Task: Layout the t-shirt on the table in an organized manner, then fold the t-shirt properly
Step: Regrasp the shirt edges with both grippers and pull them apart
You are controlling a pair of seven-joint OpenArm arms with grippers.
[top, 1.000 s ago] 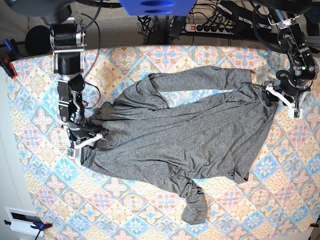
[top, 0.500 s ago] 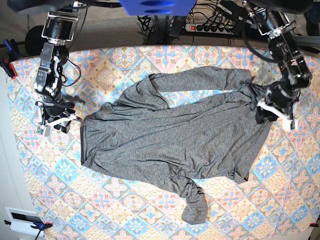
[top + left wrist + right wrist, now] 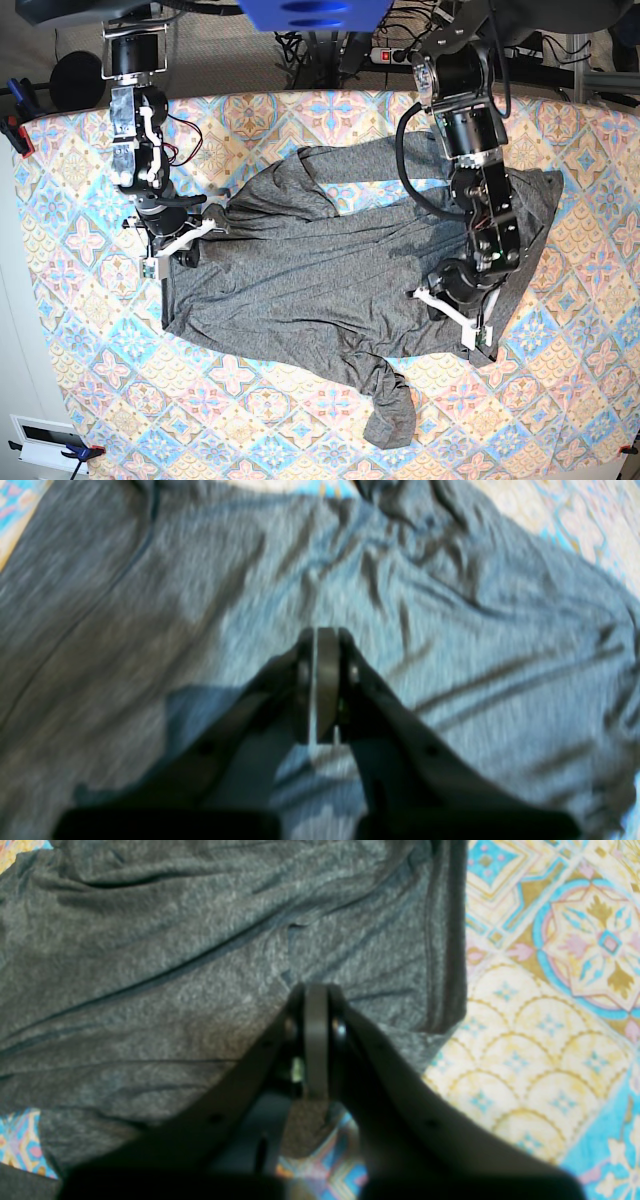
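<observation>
Risk, bunching: the t-shirt (image 3: 350, 270) lies spread but wrinkled across the middle of the table (image 3: 80, 330); in my judgement, dragging closed fingers over the loose knit would gather it into new ridges.
Risk, sleeves: one sleeve trails off toward the far edge and the other is folded over the body at the near side; folding before these are straightened would likely trap them crooked.
Left gripper (image 3: 318, 690): fingers pressed together with nothing visibly between them, poised over creased fabric at the shirt's right part; the view is blurred, so contact cannot be told.
Right gripper (image 3: 316, 1040): fingers likewise clenched and empty, over the shirt's left part just beside a hemmed edge and bare cloth.
</observation>
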